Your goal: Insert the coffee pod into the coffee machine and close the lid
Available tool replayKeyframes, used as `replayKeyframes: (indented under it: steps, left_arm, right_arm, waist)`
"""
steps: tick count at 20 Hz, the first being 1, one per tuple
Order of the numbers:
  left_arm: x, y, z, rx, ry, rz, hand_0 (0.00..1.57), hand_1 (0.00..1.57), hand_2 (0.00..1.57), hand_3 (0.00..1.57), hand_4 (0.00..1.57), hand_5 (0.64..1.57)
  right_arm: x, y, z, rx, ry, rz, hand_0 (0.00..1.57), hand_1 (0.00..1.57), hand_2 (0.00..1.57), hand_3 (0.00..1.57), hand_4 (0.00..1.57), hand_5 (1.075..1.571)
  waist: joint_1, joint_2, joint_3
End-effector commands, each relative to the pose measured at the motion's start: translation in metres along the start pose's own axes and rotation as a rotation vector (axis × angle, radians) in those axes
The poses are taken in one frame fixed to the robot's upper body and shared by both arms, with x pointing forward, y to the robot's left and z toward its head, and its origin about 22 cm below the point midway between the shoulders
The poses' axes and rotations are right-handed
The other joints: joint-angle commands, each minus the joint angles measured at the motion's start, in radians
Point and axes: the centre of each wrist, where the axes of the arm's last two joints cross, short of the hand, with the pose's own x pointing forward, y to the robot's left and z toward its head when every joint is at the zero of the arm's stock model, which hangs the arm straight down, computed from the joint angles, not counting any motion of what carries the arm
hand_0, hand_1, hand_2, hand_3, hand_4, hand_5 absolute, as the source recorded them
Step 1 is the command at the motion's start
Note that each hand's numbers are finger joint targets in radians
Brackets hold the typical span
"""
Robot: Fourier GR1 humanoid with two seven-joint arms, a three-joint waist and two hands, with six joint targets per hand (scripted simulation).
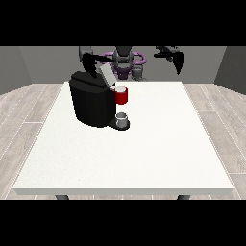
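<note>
Coffee machine [92,103], front view: black body on the white table [144,153], toward the table's far edge. Lid [106,74] is tilted up, not closed. Red holder [122,95] sits on the machine's front. Small grey cup [122,119] stands on the base just below the holder. Coffee pod: can't tell where. Hand at the view's left [88,63] is above the machine beside the lid; fingers can't tell. Hand at the view's right [176,58] hangs well apart from the machine, fingers straight, holding nothing.

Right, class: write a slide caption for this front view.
Robot behind white table; black coffee machine, lid raised, red holder, cup.
</note>
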Motion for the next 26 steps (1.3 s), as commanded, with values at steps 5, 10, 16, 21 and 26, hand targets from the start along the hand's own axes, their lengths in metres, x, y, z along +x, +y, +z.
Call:
replayKeyframes:
  steps: [5,10,16,21,26]
  left_arm:
    - [-0.003,0.011,0.002,0.02,-0.029,-0.033,0.0,0.0,0.0,0.0,0.0,1.571]
    - [0.005,0.017,0.001,0.028,-0.052,-0.021,0.0,0.0,0.0,0.0,0.0,1.571]
    - [0.012,-0.001,-0.012,0.038,-0.053,-0.029,0.0,0.0,0.0,0.0,0.0,1.571]
    - [-0.003,0.009,-0.005,0.049,-0.058,-0.044,0.0,0.0,0.0,0.0,0.16,1.571]
    - [-0.011,0.017,0.0,0.036,-0.063,-0.031,0.0,0.0,0.0,0.0,0.12,1.571]
  right_arm:
    - [0.013,0.007,-0.02,0.029,-0.037,0.018,0.0,0.0,0.0,0.0,0.0,1.571]
    - [0.011,0.004,-0.025,0.052,-0.031,0.03,0.0,0.0,0.0,0.0,0.0,1.571]
    - [0.012,0.028,-0.031,0.07,-0.061,0.071,0.0,0.0,0.0,0.0,0.0,1.571]
    - [0.039,0.028,-0.046,0.073,-0.088,0.073,0.0,0.0,0.0,0.0,0.18,1.571]
    - [0.06,0.038,-0.058,0.119,-0.114,0.117,0.0,0.0,0.0,0.0,0.0,1.571]
  waist:
    - [-0.021,0.053,0.0001]
    - [-0.006,0.067,0.0001]
    - [-0.008,0.074,0.0002]
    - [-0.004,0.093,0.0]
    - [0.012,0.103,-0.0001]
